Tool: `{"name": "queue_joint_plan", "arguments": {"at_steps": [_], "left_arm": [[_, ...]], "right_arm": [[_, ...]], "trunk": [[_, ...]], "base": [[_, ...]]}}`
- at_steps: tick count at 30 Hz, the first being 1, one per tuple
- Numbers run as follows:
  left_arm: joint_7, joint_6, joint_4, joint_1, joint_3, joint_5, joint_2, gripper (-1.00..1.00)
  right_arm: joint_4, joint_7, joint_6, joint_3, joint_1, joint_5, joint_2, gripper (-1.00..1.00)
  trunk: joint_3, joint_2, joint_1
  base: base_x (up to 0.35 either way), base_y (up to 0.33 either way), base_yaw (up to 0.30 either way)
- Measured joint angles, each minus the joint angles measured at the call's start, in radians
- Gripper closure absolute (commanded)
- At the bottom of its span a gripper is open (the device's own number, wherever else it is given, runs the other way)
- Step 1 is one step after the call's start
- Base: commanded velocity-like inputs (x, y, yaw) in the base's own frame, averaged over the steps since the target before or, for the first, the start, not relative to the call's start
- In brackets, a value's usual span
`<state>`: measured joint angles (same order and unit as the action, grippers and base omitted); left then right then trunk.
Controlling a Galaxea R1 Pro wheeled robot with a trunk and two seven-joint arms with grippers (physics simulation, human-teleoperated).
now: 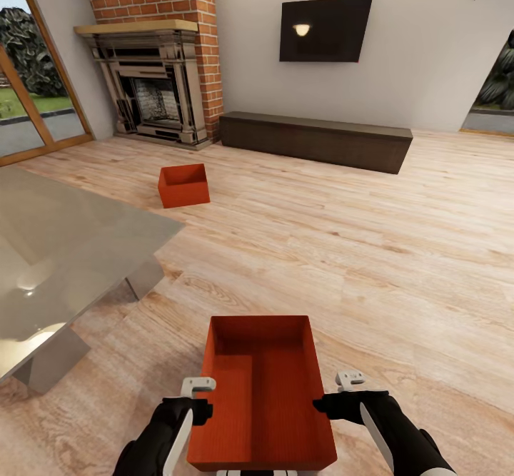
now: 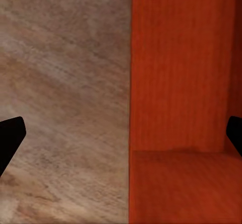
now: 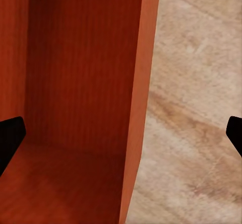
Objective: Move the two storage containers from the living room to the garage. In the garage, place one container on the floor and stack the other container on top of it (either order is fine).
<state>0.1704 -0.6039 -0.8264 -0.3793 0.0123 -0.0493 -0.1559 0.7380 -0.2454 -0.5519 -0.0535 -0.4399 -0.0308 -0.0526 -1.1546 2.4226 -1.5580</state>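
Fingers [image 2: 11, 136] astride red-orange open-topped container [image 1: 263, 397] walls.

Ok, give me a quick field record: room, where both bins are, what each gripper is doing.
room: living room, wood plank floor
near bin: between the two grippers, empty
far bin: on the floor near the fireplace, empty
left gripper: open, straddling the near bin's left wall
right gripper: open, straddling its right wall
table: to the robot's left
garage: not reached yet
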Motion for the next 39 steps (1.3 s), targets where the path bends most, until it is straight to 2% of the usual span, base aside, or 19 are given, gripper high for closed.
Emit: {"name": "queue_joint_plan", "arguments": {"at_steps": [8, 16, 20, 23, 39], "left_arm": [[-0.037, -0.004, 0.017, -0.01, 0.0, -0.001, 0.0, -1.0], [-0.048, -0.003, 0.018, -0.012, 0.0, -0.001, -0.003, -1.0], [-0.049, -0.002, 0.018, -0.012, 0.0, -0.001, -0.005, -1.0], [-0.049, -0.002, 0.018, -0.012, 0.0, -0.001, -0.003, -1.0], [-0.046, -0.004, 0.019, -0.012, 0.003, -0.008, 0.018, -1.0]], "right_arm": [[0.0, 0.0, 0.0, 0.0, 0.0, 0.0, 0.0, -1.0], [0.0, 0.0, 0.0, 0.0, 0.0, 0.0, 0.0, -1.0], [0.0, 0.0, 0.0, 0.0, 0.0, 0.0, 0.0, -1.0], [0.0, 0.0, 0.0, 0.0, 0.0, 0.0, 0.0, -1.0], [-0.028, -0.004, 0.0, 0.0, 0.001, -0.001, 0.0, -1.0]], "trunk": [[0.0, 0.0, 0.0], [0.0, 0.0, 0.0], [-0.012, 0.028, -0.015], [-0.013, 0.028, -0.015], [-0.013, 0.028, -0.015]], "base": [[0.0, 0.0, 0.0], [0.0, 0.0, 0.0], [0.0, 0.0, 0.0], [0.0, 0.0, 0.0], [0.0, 0.0, 0.0]]}}
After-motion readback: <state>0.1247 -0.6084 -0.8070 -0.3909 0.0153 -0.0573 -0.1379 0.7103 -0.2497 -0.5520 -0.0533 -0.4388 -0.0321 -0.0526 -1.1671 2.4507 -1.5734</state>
